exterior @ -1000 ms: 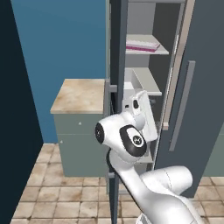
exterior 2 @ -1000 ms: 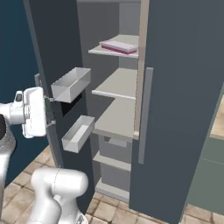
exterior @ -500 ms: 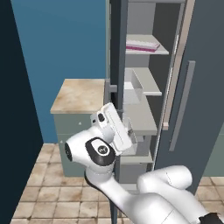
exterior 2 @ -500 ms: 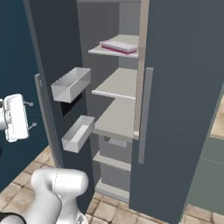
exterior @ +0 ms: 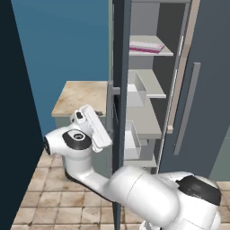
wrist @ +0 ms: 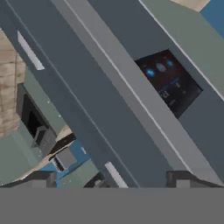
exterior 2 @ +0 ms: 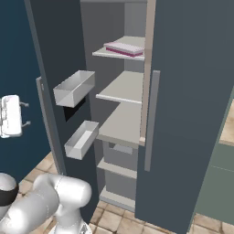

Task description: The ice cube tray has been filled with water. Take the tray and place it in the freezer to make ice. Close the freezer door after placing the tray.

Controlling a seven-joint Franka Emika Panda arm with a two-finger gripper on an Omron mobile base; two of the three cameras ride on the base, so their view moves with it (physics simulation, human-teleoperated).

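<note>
Swinging out and down from its spot by the door edge a second ago, the gripper [exterior 2: 25,114] now sits left of the open freezer door [exterior 2: 55,68], on its outer side, with jaws spread wide and nothing between them.

Largest in view, the freezer [exterior 2: 192,100] is a tall dark slate-grey unit with light grey interior shelves and a long vertical grey bar handle [exterior 2: 151,121] on its closed right-hand door. Its open door is a narrow dark panel carrying two white bins [exterior 2: 75,87] on the inner face; from the hand view its outer face shows a grey bar handle [wrist: 131,92] and a black dispenser panel [wrist: 168,81] with small blue lit marks, too blurred to read.

Smallest, the ice cube tray [exterior 2: 124,48] is thin, flat and pinkish-lilac, lying along the front edge of the top shelf [exterior: 164,53]. It is well apart from the gripper, higher up and on the far side of the door.
</note>
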